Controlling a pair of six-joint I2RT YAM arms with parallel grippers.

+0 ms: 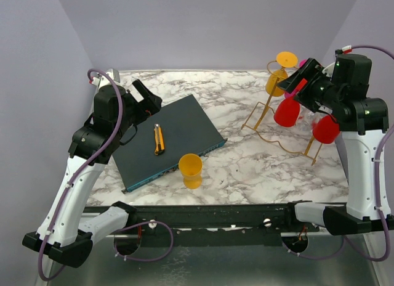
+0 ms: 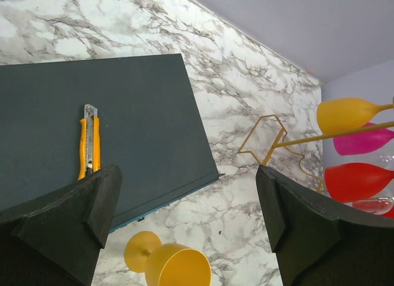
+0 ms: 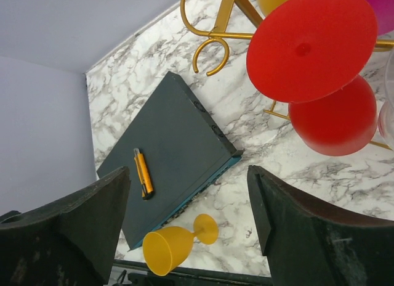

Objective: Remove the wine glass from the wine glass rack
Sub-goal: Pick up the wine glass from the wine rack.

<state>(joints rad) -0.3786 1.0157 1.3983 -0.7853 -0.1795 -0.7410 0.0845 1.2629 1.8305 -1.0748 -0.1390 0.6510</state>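
The gold wire wine glass rack (image 1: 257, 115) stands at the right of the table. Several wine glasses hang from it bowl down: a yellow one, a pink one and two red ones (image 1: 287, 112) (image 1: 325, 130). My right gripper (image 1: 295, 90) is open at the rack, close to the nearer red glass. In the right wrist view that glass's round red foot (image 3: 311, 45) and bowl (image 3: 335, 116) lie just beyond the right gripper (image 3: 188, 218), with nothing between the fingers. My left gripper (image 1: 144, 98) hovers open over the table's left side, far from the rack (image 2: 308, 138).
A flat dark blue-grey box (image 1: 166, 141) lies in the middle left with a yellow utility knife (image 1: 159, 140) on it. A loose yellow wine glass (image 1: 191, 170) stands near the table's front edge. Lilac walls close in the back and sides.
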